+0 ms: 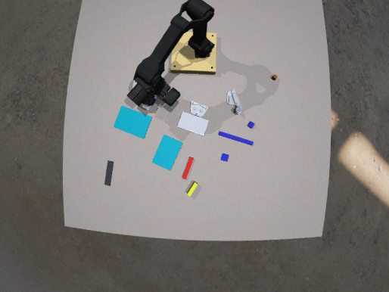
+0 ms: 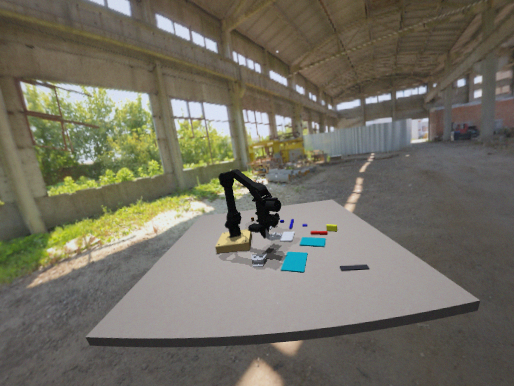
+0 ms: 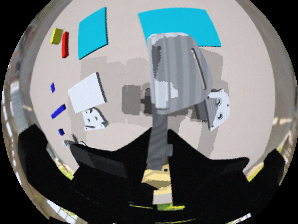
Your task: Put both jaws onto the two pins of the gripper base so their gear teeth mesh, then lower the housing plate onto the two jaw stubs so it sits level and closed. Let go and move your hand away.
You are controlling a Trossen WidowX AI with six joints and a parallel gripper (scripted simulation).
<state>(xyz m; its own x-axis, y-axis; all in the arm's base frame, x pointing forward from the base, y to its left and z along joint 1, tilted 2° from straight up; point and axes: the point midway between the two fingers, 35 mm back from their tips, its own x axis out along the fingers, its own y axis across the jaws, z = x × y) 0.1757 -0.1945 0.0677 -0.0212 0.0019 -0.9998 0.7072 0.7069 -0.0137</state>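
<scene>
My gripper (image 3: 160,131) is shut on the narrow stem of a grey jaw (image 3: 182,75) and holds it above the table. The white gripper base (image 2: 258,260) (image 3: 219,110) stands right of the held jaw in the wrist view, apart from it as far as that view shows, partly covered by a grey part. In the top view the arm hides most of the base. The other jaw (image 1: 234,100) lies on the table, to the right. The white housing plate (image 1: 198,109) (image 3: 94,120) lies between them, with two round marks showing. The base's pins are not clearly visible.
A white board (image 1: 193,123) (image 2: 287,236) lies beside the housing plate. Two cyan plates (image 1: 132,122) (image 1: 167,152), a black bar (image 1: 109,173), a red bar (image 1: 188,168), a yellow block (image 1: 192,189) and blue pieces (image 1: 235,138) (image 1: 225,157) lie farther from the arm's yellow mount (image 1: 189,66).
</scene>
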